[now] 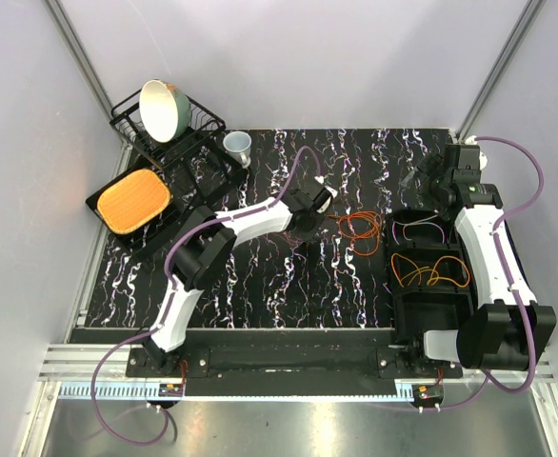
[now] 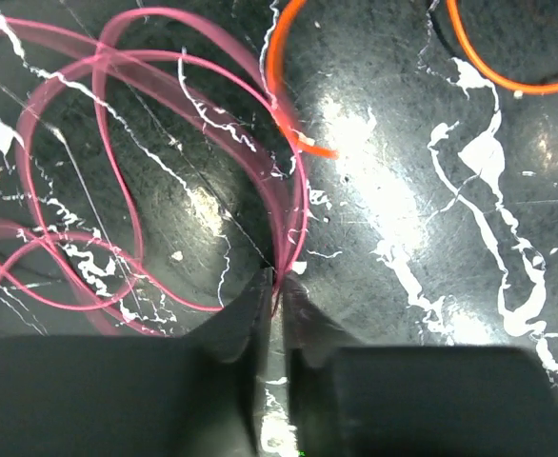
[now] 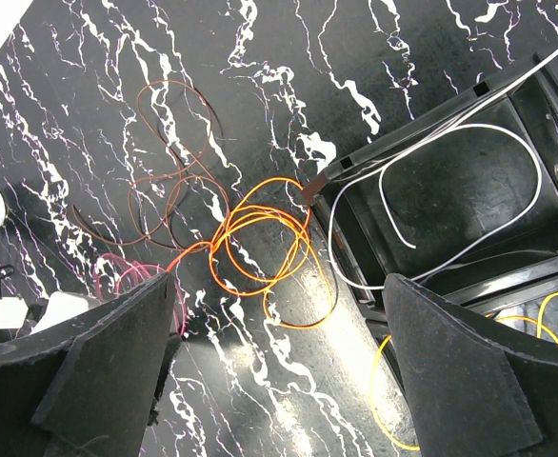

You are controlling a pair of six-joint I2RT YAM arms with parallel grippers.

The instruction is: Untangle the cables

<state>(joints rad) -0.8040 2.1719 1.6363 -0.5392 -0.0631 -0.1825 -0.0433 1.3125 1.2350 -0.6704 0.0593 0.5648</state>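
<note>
The cables lie in a loose pile mid-table, right of my left gripper. In the left wrist view the jaws of that gripper are pinched on a strand of the pink cable, whose loops spread to the left; an orange cable crosses above. My right gripper hovers high and open, with nothing between its fingers. Below it are orange loops, a brown cable and the pink cable.
Black bins stand at the right; one holds a white cable, another orange and yellow ones. A yellow cable hangs over a bin's edge. A dish rack with a bowl, a cup and a tray sit at the back left.
</note>
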